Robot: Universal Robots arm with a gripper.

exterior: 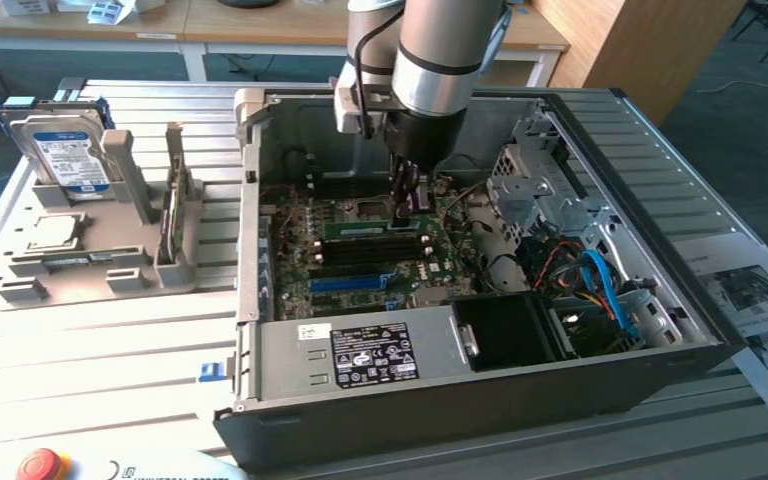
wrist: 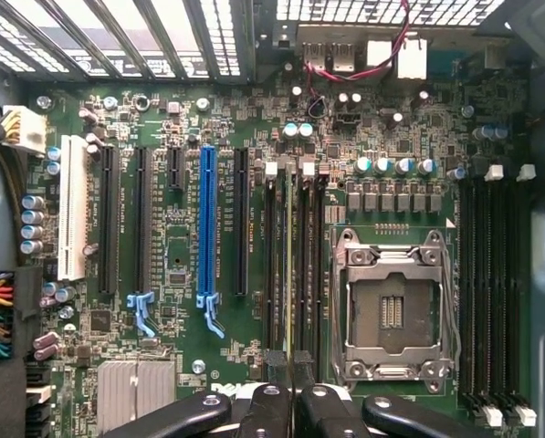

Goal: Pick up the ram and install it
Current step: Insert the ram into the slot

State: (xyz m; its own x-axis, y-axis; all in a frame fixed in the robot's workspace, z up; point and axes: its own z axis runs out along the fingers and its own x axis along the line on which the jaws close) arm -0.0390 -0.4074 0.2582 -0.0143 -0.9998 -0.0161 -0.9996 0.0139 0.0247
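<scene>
Green and slim, the long circuit-board ram stands on edge along a black memory slot of the green motherboard. It is just beside the square silver processor socket, inside the open black computer case. The arm's dark gripper reaches down into the case, clenched on one end of the ram. Whether the stick is fully seated cannot be told. On the exterior view's left, a blue-labelled silver hard drive stands in a grey plastic holder.

Slatted table — open computer case, grey holder, printed sheets
</scene>
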